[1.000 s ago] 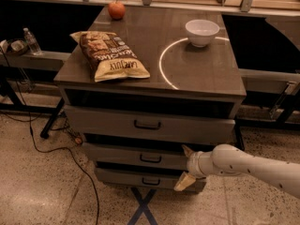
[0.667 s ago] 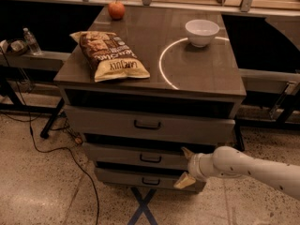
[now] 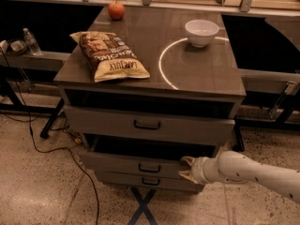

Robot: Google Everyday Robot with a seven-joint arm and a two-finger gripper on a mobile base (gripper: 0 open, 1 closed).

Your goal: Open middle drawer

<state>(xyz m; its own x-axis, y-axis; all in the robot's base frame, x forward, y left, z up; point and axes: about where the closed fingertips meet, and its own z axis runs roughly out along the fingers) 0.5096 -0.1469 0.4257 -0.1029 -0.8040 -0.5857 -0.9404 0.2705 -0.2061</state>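
Pale two-fingered end effector (image 3: 183,168) sits at the right end of the grey metal middle drawer (image 3: 126,163), its white arm reaching in low from the right. Its two fingers stand a moderate way apart, one near the front's top edge and one lower, closed on nothing that can be made out. The placement suggests it is working the front panel's edge rather than the small black bar handle (image 3: 150,168), which is left free.

That drawer stands partly out, second from the top, with a dark gap above it showing its inside. So the opening looks begun but not finished.

Three drawers are stacked in all: the uppermost grey drawer (image 3: 108,121), the middle one, and the lowest grey drawer (image 3: 117,178). On the brown table (image 3: 197,74) lie one red apple (image 3: 116,9), one crumpled brown chip bag (image 3: 110,55) and one white bowl (image 3: 201,32), all but the bag well away from the front edge.
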